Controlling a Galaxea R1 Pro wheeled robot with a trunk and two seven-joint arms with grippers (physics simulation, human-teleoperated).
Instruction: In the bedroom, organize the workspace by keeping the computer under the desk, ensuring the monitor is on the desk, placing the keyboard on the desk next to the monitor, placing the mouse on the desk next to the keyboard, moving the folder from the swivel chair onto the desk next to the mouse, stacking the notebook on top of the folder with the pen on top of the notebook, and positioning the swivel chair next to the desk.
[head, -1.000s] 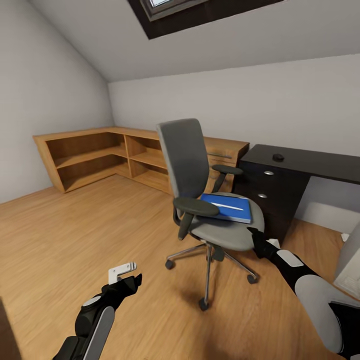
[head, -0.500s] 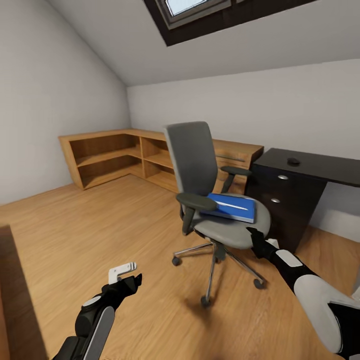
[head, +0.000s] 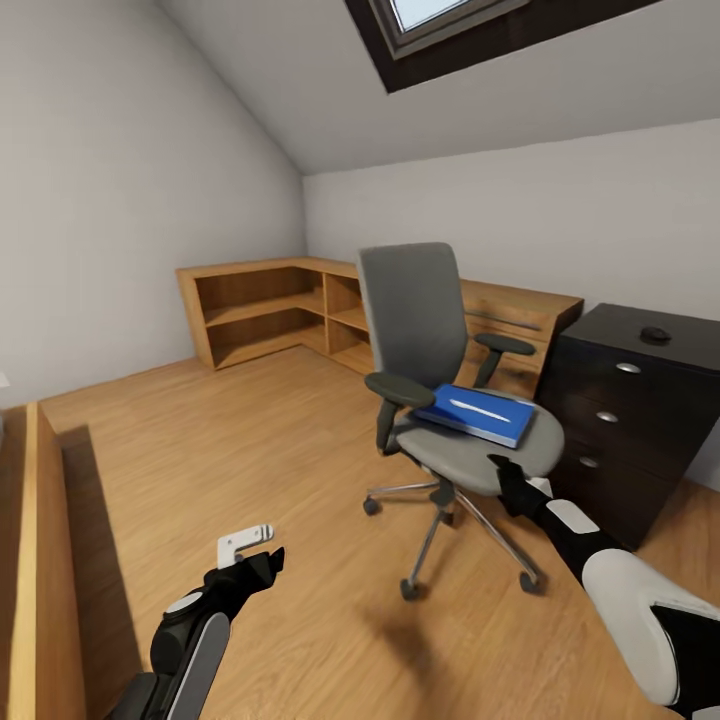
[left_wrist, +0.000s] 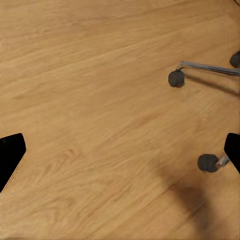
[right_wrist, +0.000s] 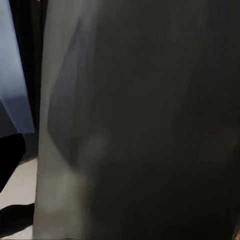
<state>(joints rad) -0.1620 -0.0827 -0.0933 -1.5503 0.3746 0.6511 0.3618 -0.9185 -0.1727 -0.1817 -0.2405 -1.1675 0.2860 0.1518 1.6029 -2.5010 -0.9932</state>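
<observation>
Head view room: attic bedroom with a sloped ceiling, a skylight (head: 450, 15) overhead and a wood floor (head: 240, 450).
Swivel chair: grey swivel chair (head: 440, 350) stands mid-floor, its back upright and its chrome base on casters — the landmark for all else.
Shelf unit: low wooden shelf unit (head: 270, 310) runs along the walls behind the chair, well apart from it.
Table: black table (head: 650, 345) with its dark drawer unit and round silver knobs stands just beside the chair, on the robot's right.
Folder: blue folder (head: 485, 415) lies flat on the chair's seat.
Pen: thin white pen (head: 482, 409) lies on top of the folder.
Mouse: small dark mouse (head: 655, 333) sits on the table top, beyond the chair.
Right gripper: right gripper (head: 510, 485) reaches to the front edge of the chair's seat — whether its fingers are apart or together I cannot tell.
Left gripper: left gripper (head: 250, 555) hangs over bare floor, well apart from the chair, fingers spread with nothing between them.
Left wrist view: three of the chair's casters on the floor.
</observation>
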